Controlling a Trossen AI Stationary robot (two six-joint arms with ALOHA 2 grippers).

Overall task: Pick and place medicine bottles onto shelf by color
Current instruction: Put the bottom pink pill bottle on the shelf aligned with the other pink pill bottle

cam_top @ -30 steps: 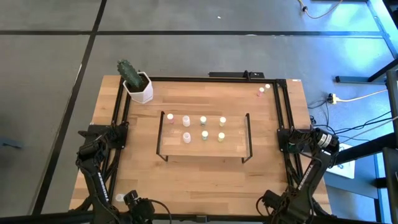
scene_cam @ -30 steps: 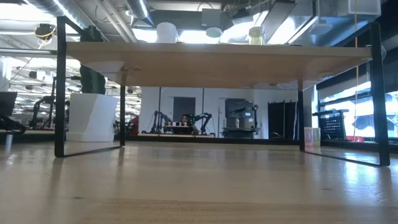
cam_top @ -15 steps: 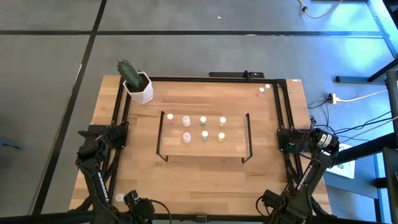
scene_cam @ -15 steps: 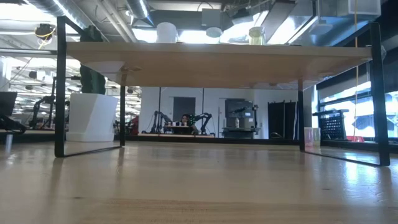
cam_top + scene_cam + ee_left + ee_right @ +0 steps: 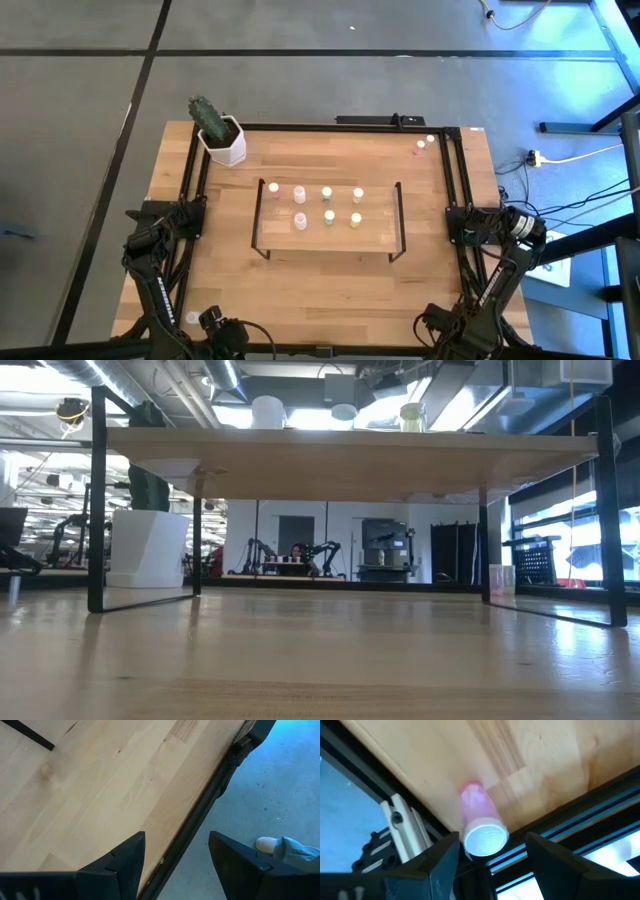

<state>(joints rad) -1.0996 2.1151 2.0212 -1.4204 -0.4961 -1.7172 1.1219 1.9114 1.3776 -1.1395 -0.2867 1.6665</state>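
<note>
Low light-wood shelf w/ black end frames (image 5: 328,240): mid-table, seven small pink/pale-green/yellow medicine bottles (image 5: 327,219) on top. Pink bottle w/ white cap (image 5: 479,827): upright, table edge. Left tool (image 5: 175,865), right tool (image 5: 491,865): wide, empty.

Table (image 5: 320,275): shelf (image 5: 328,240), cactus pot (image 5: 224,143); shelf: seven bottles (image 5: 327,216)

A white hexagonal pot (image 5: 228,143) (holding a green cactus (image 5: 205,112)) stands at the table's (image 5: 330,275) far-left corner.
</note>
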